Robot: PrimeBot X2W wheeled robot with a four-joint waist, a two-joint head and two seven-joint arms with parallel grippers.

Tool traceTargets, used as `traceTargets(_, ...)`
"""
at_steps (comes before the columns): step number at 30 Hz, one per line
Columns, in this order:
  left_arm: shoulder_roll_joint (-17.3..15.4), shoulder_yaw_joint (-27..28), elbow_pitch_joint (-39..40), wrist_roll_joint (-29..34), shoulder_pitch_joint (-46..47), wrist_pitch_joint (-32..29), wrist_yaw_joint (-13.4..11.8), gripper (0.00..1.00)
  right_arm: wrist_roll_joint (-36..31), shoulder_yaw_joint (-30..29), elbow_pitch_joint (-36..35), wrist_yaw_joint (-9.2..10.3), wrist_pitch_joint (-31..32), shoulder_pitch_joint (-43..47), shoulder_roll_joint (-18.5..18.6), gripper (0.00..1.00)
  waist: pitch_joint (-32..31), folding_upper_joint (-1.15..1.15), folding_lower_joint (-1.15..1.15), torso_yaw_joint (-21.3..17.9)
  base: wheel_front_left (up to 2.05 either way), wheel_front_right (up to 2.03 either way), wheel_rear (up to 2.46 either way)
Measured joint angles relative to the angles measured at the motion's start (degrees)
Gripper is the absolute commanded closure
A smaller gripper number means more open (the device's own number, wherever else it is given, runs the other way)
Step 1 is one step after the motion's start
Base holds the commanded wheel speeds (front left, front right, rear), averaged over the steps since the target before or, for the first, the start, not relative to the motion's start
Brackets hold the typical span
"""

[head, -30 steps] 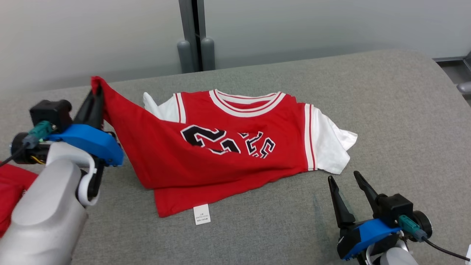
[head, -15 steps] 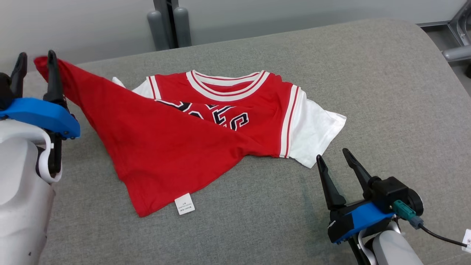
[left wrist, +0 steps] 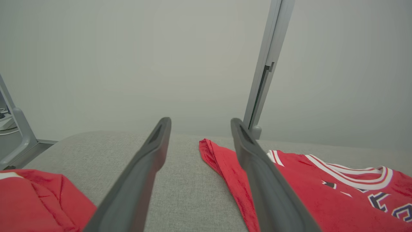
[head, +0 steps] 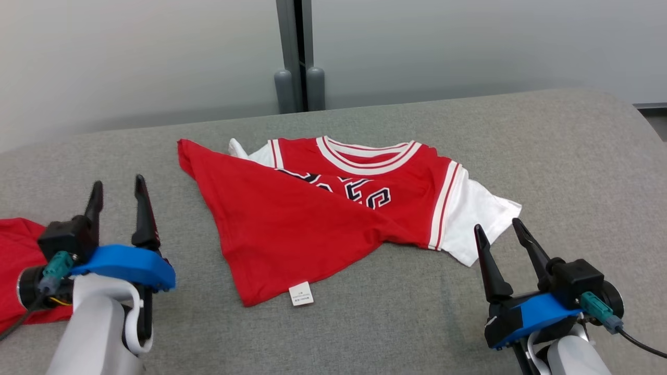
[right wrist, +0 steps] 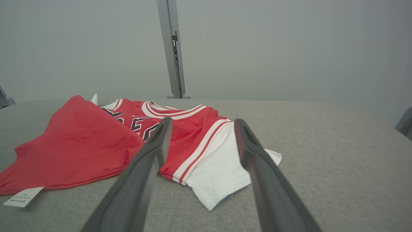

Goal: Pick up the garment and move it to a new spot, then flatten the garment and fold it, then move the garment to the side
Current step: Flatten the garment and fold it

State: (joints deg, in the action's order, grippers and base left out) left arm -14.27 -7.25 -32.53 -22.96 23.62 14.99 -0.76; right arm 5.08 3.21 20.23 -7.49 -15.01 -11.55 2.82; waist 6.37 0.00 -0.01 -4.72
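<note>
Garment (head: 292, 229) limp on the grey cushion (head: 547, 135)

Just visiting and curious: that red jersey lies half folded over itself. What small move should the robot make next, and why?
Probably the left gripper should take the jersey's flap by its far corner and draw it back. It stands open and empty, and the flap lies diagonally over the lettering, so the jersey isn't flat.
</note>
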Motion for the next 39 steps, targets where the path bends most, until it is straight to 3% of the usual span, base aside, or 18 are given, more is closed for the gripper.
traceTargets(13,6.97,1.71,6.02,10.07,-16.05,0.00,3.80,0.00,0.27,-2.63,1.83,0.00,0.00,2.96,-0.02,0.00,-5.67,-0.02,0.00,3.43,0.00,0.00,0.00)
traceTargets(18,8.77,3.04,6.55,10.98,-18.87,0.00,3.89,0.00,0.67,-2.57,2.52,0.00,0.00,3.72,-0.01,0.00,-6.07,-0.01,0.01,3.24,0.00,0.00,0.00)
traceTargets(28,10.17,2.36,6.50,12.94,-18.69,0.01,6.26,0.00,0.83,-1.83,2.45,0.00,0.00,3.72,-0.01,0.00,-4.55,-0.01,0.01,1.76,0.00,0.00,0.00)
traceTargets(33,10.88,-2.41,1.03,11.05,-17.78,0.00,7.84,0.00,0.96,-1.05,2.16,0.00,0.00,3.32,-0.03,0.00,-2.51,-0.01,0.02,0.06,0.00,0.00,0.00)
traceTargets(39,11.05,-4.68,-4.36,8.22,-15.97,0.00,7.97,0.00,0.45,-1.18,1.46,0.00,0.00,2.29,0.02,0.00,-0.07,0.00,0.02,-2.94,0.00,0.00,0.00)
